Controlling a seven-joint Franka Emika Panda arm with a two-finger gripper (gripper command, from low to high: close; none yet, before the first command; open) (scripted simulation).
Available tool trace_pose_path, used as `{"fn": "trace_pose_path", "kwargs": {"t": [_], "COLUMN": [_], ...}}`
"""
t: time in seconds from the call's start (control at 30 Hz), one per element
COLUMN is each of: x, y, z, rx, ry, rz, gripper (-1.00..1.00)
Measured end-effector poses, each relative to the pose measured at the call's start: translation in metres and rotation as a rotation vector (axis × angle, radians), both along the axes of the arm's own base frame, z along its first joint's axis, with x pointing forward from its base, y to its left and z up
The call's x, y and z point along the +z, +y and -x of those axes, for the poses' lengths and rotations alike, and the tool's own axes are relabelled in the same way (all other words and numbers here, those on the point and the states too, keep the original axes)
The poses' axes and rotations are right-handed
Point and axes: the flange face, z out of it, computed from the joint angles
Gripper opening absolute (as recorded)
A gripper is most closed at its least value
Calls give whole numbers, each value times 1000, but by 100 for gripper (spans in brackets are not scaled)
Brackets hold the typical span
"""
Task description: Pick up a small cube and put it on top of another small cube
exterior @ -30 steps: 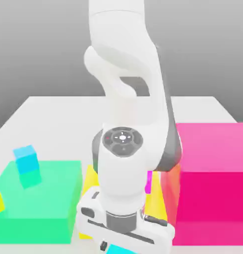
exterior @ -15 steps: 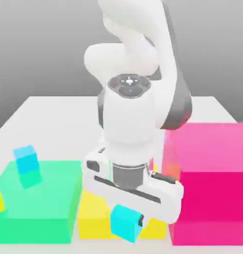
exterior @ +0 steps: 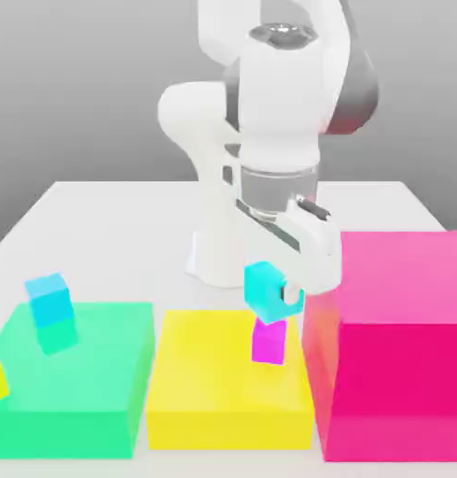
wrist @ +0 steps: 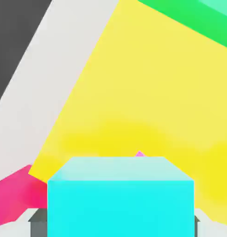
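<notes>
a white gripper (exterior: 290, 294) clasps a small turquoise cube (exterior: 269, 290) near the frame's center, just above a magenta cube (exterior: 269, 342) on a yellow block (exterior: 223, 373), hemmed by a tall pink block (exterior: 400, 373) at lower right and a green block (exterior: 69, 392) at lower left.

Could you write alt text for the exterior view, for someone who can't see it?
A white robot arm's gripper holds a small turquoise cube just above a small magenta cube on a yellow block, between green and pink blocks.
</notes>
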Motion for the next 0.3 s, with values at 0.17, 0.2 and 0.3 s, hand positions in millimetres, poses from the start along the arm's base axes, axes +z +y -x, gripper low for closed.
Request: {"fn": "trace_pose_path", "kwargs": {"t": [0.17,0.2,0.3], "x": [-45,-56,-62], "y": [0,0,0], "z": [6,6,7], "rx": [-39,-39,-39], "ry": [0,0,0], "rz": [7,6,5], "gripper": [-100,-100,100]}}
